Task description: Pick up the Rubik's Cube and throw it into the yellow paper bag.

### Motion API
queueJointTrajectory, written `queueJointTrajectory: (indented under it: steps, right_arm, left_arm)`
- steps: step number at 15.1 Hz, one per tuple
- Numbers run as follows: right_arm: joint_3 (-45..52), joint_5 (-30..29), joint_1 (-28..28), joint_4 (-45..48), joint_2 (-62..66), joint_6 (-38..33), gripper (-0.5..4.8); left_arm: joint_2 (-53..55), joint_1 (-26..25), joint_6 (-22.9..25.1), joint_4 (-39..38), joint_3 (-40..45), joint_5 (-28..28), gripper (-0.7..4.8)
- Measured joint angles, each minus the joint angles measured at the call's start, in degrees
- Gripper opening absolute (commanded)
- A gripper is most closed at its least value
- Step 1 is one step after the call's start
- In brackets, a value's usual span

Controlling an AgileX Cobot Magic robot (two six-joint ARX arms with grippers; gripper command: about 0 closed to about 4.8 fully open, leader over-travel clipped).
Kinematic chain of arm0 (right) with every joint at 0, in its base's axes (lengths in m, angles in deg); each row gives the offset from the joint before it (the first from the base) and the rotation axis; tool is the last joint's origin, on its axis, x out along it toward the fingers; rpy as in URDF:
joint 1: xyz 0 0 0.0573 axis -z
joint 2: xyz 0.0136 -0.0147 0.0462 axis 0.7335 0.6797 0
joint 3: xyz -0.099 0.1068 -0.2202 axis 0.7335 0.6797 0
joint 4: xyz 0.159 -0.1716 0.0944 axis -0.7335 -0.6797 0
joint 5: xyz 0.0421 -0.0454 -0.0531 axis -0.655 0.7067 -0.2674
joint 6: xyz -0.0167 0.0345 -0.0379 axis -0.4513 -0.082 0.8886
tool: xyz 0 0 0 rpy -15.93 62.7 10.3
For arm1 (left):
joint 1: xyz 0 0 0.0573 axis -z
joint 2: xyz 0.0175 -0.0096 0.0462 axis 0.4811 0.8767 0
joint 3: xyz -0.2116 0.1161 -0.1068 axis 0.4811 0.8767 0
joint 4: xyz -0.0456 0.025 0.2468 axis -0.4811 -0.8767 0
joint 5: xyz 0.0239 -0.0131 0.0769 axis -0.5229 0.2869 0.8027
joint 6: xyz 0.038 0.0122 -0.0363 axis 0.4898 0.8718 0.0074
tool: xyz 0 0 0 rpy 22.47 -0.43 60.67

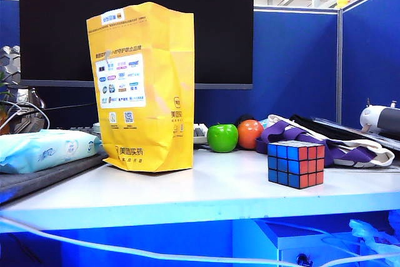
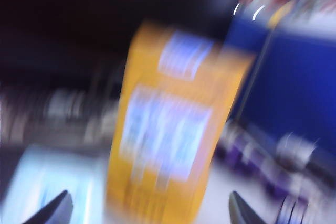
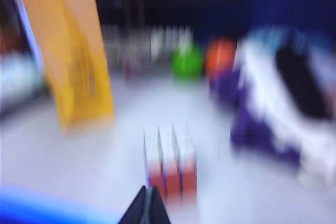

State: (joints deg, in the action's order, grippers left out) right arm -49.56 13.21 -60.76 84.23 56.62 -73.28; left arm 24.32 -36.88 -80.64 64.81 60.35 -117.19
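Observation:
The Rubik's Cube (image 1: pixel 296 163) sits on the white table at the front right, blue and red faces showing; neither gripper shows in the exterior view. The tall yellow paper bag (image 1: pixel 142 85) stands upright at centre left. In the blurred right wrist view the Rubik's Cube (image 3: pixel 170 163) lies just beyond my right gripper (image 3: pixel 148 192), whose dark fingertips are pressed together with nothing between them. The yellow paper bag (image 3: pixel 73 51) stands further off. In the blurred left wrist view my left gripper (image 2: pixel 149 208) is open wide, fingertips far apart, and faces the yellow paper bag (image 2: pixel 173 124) from a distance.
A green apple (image 1: pixel 222 137) and an orange ball (image 1: pixel 250 134) sit behind the cube. A purple and white cloth bag (image 1: pixel 325 142) lies at the right. A pale-blue wipes pack (image 1: pixel 47 150) lies left of the bag. White cables (image 1: pixel 125 248) hang below the table's front edge.

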Motion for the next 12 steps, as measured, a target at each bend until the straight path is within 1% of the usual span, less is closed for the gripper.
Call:
queueJointTrajectory:
  steps: [1, 2, 3, 4, 5, 6, 7, 9, 10, 11, 12]
  right_arm:
    - [0.0, 1.1, 0.0, 3.9, 0.0, -1.4, -0.01]
    - [0.0, 2.6, 0.0, 8.8, 0.0, -3.2, -0.01]
    - [0.0, 4.8, 0.0, 13.8, 0.0, -4.7, -0.01]
    - [-0.1, 5.5, 0.0, 15.2, 0.0, -5.0, -0.01]
    - [-0.1, 5.7, 0.0, 15.1, 0.0, -5.1, 0.0]
    - [-0.1, 5.7, 0.0, 13.8, 0.0, -5.2, 0.0]
    - [-0.1, 5.7, 0.0, 11.7, 0.7, -5.3, 0.0]
    - [-1.4, 7.4, 0.0, 8.7, 3.9, -6.0, 0.0]
    - [-3.6, 8.0, 0.0, 7.6, 6.6, -6.1, 0.0]
    - [-7.1, 8.3, 0.0, 6.3, 10.9, -6.2, 0.04]
    - [-11.7, 8.3, 0.0, 4.4, 17.5, -6.2, 0.49]
  left_arm:
    - [0.2, 0.0, -0.3, -0.5, -3.4, 1.3, 3.66]
    - [2.0, 0.0, 1.2, -1.2, -7.7, 2.1, 3.29]
    - [6.4, 0.0, 3.9, -2.9, -12.0, 1.9, 3.18]
    - [11.6, 0.0, 5.6, -5.3, -15.5, 0.5, 3.01]
    - [15.7, 0.0, 6.8, -6.5, -18.0, -1.1, 2.98]
    - [22.9, 0.0, 9.0, -8.6, -22.3, -5.0, 2.84]
    - [30.2, 0.0, 11.1, -10.4, -26.7, -10.4, 2.68]
    - [41.9, 0.0, 16.0, -14.0, -33.9, -17.4, 2.65]
    - [46.3, 0.4, 19.8, -16.6, -37.4, -18.8, 2.63]
    - [49.2, 1.7, 23.7, -19.2, -40.0, -18.7, 2.63]
    - [52.0, 4.9, 28.9, -22.5, -42.7, -15.9, 2.62]
